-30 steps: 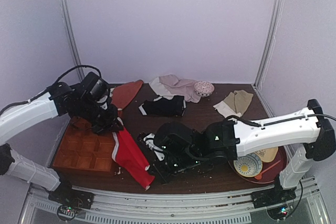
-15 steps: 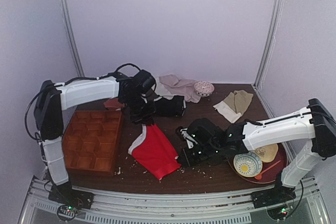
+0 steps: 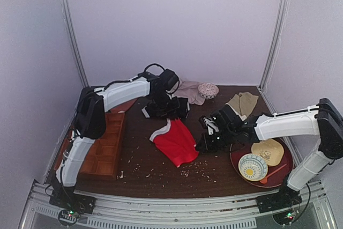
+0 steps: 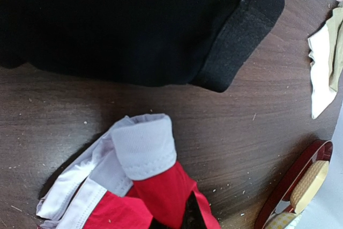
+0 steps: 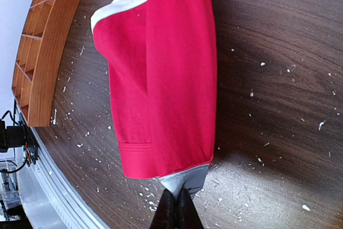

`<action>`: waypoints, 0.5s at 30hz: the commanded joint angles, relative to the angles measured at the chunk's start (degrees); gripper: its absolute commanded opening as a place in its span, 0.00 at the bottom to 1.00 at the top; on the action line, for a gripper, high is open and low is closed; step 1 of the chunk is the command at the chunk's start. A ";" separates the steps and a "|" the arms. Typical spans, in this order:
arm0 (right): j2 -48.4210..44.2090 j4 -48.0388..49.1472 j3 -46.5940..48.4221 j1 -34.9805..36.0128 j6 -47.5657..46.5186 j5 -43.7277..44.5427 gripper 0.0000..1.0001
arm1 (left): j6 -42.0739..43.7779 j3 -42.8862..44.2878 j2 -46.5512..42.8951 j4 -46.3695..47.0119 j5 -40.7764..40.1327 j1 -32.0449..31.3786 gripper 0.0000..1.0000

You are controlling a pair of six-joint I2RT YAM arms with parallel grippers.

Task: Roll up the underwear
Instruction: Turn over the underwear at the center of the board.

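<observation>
underwear (image 3: pixel 174 142) between box (image 3: pixel 107 151) and plate (image 3: pixel 233 163)

underwear (image 4: pixel 155 192) cut off below, black briefs (image 4: pixel 123 25) cropped top-left

One red underwear (image 3: pixel 177 144), four other garments (image 3: pixel 163 109) (image 3: pixel 187 88) (image 3: pixel 242 104), two bowls (image 3: pixel 208 90) (image 3: pixel 253 168), one compartment tray (image 3: pixel 110 143).

Black briefs (image 3: pixel 179 110) lie toward the back of the table (image 3: pixel 225 178), with a pinkish cloth (image 3: pixel 187 90) and a patterned bowl (image 3: pixel 208 90) behind them. A beige garment (image 3: pixel 242 104) sits to the right and a wooden compartment tray (image 3: pixel 104 148) to the left. A red plate (image 3: pixel 284 165) holds another bowl (image 3: pixel 253 168).
</observation>
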 commanded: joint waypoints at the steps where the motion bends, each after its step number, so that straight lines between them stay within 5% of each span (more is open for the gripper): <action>1: 1.17 -3.82 3.32 -0.21 -2.80 -3.89 0.00 | 1.32 1.08 -2.01 -0.29 1.38 1.53 0.00; 15: 2.14 -12.48 18.90 16.34 -1.72 1.55 0.00 | 5.87 -29.79 -33.07 2.51 0.61 2.80 0.00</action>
